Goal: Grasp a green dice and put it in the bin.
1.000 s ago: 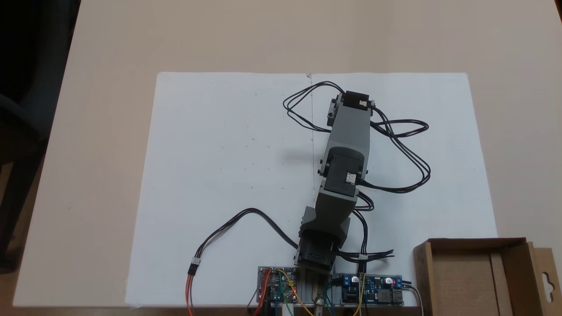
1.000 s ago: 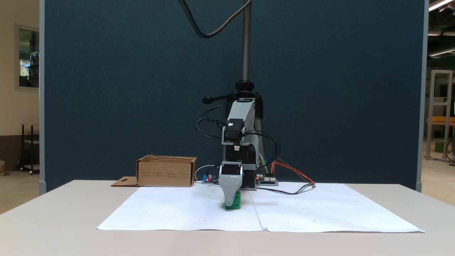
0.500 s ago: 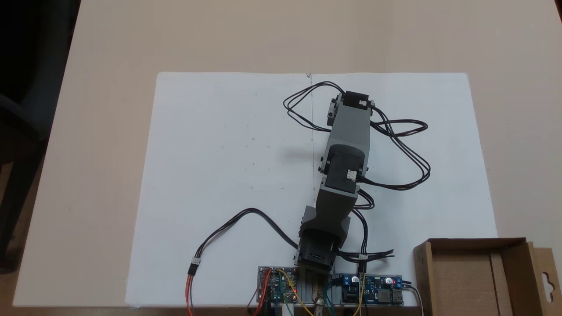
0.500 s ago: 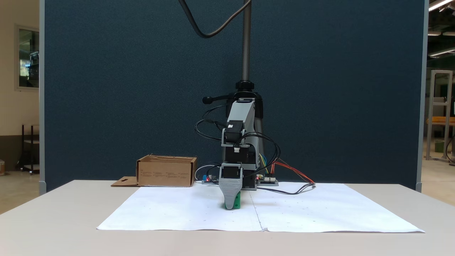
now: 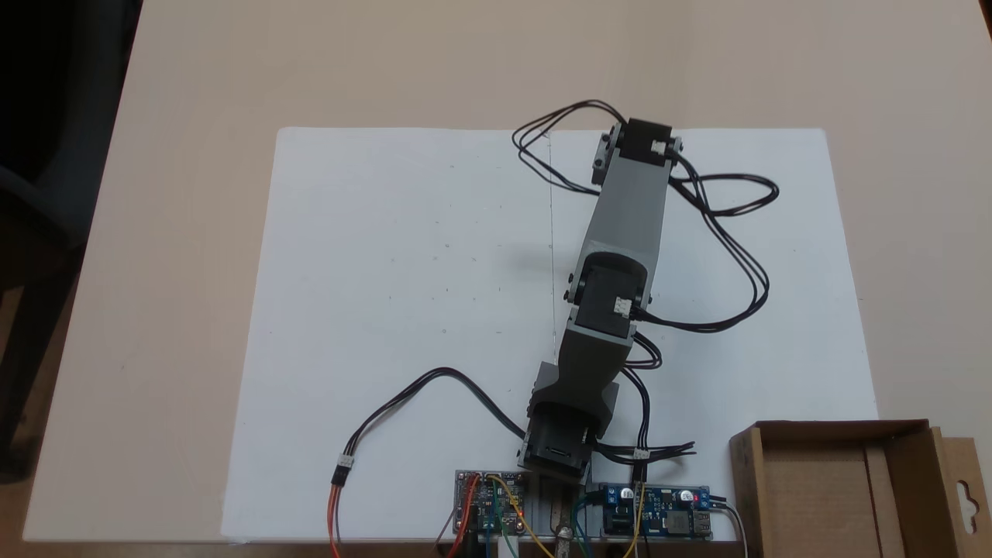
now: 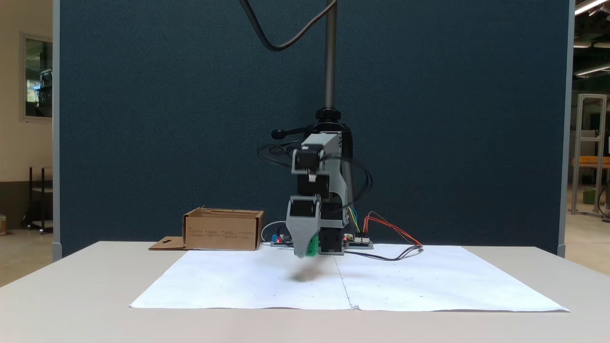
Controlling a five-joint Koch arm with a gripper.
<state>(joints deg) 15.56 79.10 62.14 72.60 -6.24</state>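
Note:
The green dice (image 6: 312,245) hangs a little above the white paper, held between my gripper's jaws. My gripper (image 6: 306,251) points down and is shut on the dice, with a blurred shadow on the paper below it. Seen from above, the grey arm (image 5: 624,225) reaches away from its base and covers both gripper and dice. The bin, a brown cardboard box (image 5: 745,480), stands open at the lower right corner beside the arm's base. From the front the bin (image 6: 223,231) sits at the back left, well apart from the gripper.
White paper (image 5: 387,271) covers the middle of the beige table. Black cable loops (image 5: 744,248) hang off the arm's right side. Circuit boards (image 5: 488,500) with coloured wires lie at the base. A camera pole (image 6: 329,57) rises behind the arm.
The gripper has lifted off the paper with the green dice in it, and the arm has stretched further from its base. The bin has not moved.

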